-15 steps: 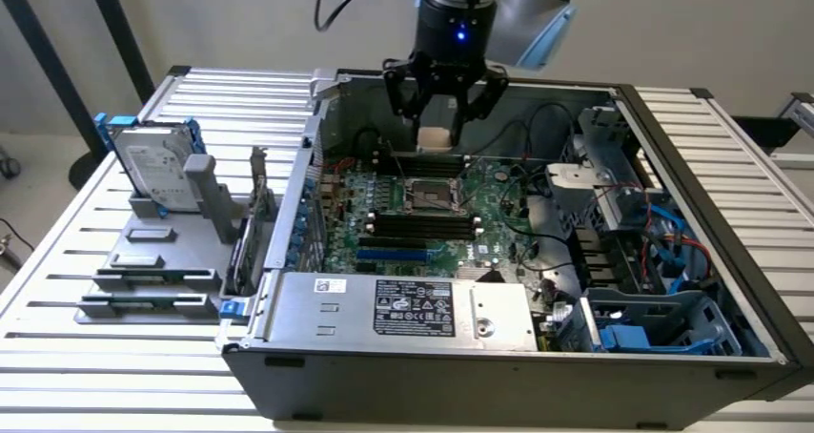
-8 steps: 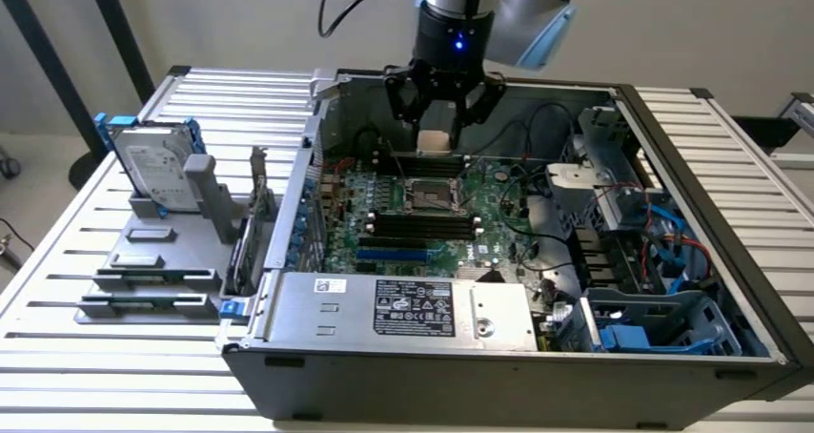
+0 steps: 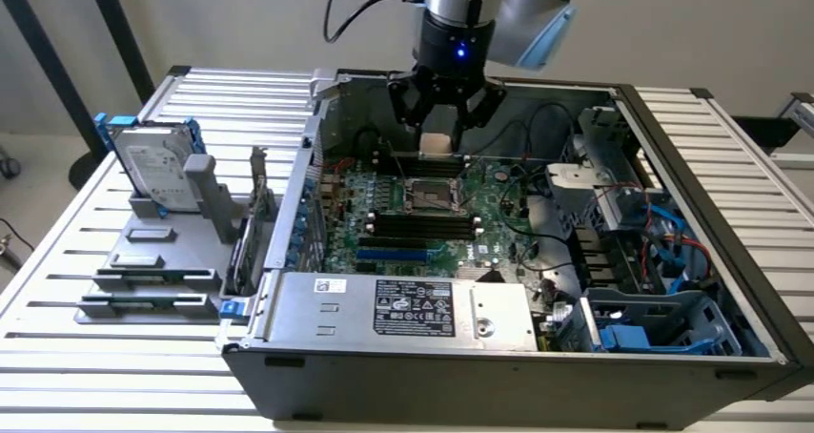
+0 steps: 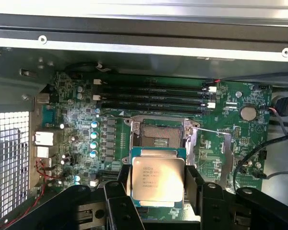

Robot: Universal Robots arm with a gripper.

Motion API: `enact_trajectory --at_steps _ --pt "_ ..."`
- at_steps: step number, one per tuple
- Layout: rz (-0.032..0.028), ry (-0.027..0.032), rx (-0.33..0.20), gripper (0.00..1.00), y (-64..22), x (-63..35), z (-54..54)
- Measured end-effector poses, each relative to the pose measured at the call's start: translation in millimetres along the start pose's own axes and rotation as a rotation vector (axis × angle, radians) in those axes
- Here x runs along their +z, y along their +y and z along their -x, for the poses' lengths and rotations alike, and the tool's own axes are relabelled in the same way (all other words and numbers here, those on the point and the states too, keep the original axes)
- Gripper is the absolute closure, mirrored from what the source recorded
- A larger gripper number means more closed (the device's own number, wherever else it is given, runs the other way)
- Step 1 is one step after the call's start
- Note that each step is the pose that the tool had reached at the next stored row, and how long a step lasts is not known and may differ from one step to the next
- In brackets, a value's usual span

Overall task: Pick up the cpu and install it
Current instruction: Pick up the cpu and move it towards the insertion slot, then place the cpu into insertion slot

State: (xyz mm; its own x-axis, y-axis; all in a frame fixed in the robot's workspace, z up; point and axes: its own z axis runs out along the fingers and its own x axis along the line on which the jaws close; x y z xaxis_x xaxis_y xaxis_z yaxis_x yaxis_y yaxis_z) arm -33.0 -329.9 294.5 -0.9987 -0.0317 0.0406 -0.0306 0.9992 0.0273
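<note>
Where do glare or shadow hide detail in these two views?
Exterior view: the cpu in the claw is washed out pale, and the table glares white along its front slats. Wrist view: the case rim is overlit, the cpu carries a soft sheen, and the claw's fingers show as featureless black.

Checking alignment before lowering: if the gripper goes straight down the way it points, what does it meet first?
The gripper holds the cpu, so the chip would touch first, probably landing on the motherboard at or just beside the open socket. Depth is unclear.
</note>
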Motion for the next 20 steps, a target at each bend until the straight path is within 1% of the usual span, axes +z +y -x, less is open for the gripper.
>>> enact_trajectory --at_steps 4,5,6,20 --pt "0.0032 -0.0001 0.003 0.45 1.8 3.9 4.0" --pt "0.0034 0.0 0.004 0.45 1.8 4.0 4.1" --pt "0.0032 0.0019 0.004 0.45 1.8 4.0 4.4" --pt "0.0034 0.0018 0.004 0.45 1.8 4.1 4.5"
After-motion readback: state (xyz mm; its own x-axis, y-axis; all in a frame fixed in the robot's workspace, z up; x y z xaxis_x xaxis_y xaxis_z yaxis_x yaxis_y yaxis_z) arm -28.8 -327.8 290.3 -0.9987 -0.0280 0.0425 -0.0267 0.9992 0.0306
